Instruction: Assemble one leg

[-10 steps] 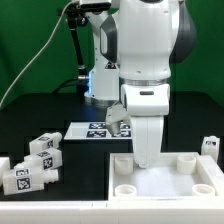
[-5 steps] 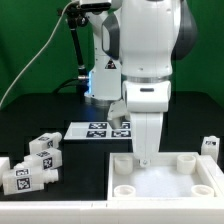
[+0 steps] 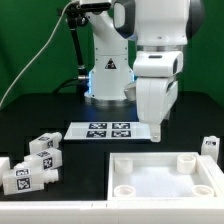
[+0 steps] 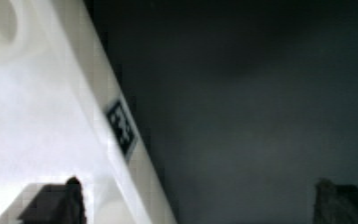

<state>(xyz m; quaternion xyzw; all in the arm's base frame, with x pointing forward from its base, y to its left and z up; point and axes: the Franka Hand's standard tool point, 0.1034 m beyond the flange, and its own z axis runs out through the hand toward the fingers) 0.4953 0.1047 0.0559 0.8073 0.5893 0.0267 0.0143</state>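
Shows an empty gripper (image 4: pixel 197 203), spread wide, hanging above the back edge of the tray. Shows one leg (image 3: pixel 210 147) on the bench (image 3: pixel 30 125), exterior view's right; other legs (image 3: pixel 45 152) left. Suggests descending squarely, closing across flat sides.

Leg (image 3: pixel 210 146) seemingly just behind tray (image 3: pixel 160 158)

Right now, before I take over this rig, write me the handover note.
Pincer: open, empty, raised by the edge of the tray.
Legs: several lie loose at the exterior view's left; another tagged block stands at its right.
Done: no leg fitted; the visible corner sockets are empty.
Left: grasp a leg, probably seat it in a socket.
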